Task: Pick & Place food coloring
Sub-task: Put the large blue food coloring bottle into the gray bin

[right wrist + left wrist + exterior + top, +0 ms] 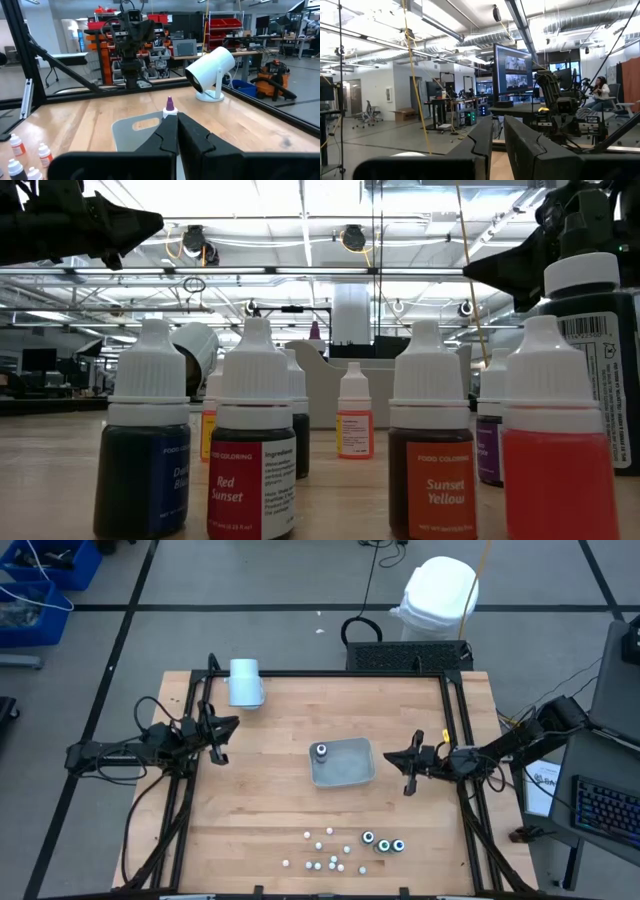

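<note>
Both arms hover empty: the right gripper (409,772) is clenched just beside the tray (357,772) (one bottle (321,751) inside), the left gripper (217,741) nearly closed, holding nothing, farther off.

Both arms (130,750) are dark, nearly black, built of slim jointed links with loose black cables looping along them. The right arm (500,752) shows a small yellow mark near its wrist. The fingers (520,145) are matte black, thick, angular wedges with flat inner faces.
</note>
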`<state>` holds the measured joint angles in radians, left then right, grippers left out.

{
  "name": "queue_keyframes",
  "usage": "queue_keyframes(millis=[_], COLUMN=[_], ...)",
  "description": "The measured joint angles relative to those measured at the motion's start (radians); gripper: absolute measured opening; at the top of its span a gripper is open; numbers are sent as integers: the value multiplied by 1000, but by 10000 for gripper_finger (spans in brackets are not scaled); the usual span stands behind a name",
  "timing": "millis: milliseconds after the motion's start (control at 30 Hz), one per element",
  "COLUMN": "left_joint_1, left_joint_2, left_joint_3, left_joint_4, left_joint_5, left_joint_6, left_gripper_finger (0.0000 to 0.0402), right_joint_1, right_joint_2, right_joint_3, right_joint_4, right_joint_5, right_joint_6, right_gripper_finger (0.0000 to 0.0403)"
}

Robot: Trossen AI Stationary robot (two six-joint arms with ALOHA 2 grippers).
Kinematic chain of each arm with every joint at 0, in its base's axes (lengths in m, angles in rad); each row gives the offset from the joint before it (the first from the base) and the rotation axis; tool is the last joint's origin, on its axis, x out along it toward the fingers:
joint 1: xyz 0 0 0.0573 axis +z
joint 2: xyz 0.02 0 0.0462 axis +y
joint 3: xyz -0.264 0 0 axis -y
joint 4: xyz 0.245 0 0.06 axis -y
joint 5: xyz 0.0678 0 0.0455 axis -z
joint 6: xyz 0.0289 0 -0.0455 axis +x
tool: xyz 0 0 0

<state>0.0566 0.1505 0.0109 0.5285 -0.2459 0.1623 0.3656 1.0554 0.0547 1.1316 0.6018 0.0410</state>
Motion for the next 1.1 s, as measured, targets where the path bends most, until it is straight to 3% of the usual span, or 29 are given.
queue_keyframes(millis=[933, 1033, 1100], left_joint_1=[0, 0, 0], left_joint_2=[0, 0, 0], left_joint_3=[0, 0, 0], left_joint_4=[-1, -1, -2], left_joint_5=[0, 0, 0], left_joint_6=[24, 42, 46], left_gripper_finger=[56, 56, 56], right_joint_1=[-26, 6, 30], right_joint_2=[-2, 1, -2], right_joint_3=[21, 129, 249], right_joint_4=[-1, -133, -337], right_joint_5=[-5, -6, -3], right_joint_6=[-83, -154, -178], right_gripper_finger=[10, 12, 9])
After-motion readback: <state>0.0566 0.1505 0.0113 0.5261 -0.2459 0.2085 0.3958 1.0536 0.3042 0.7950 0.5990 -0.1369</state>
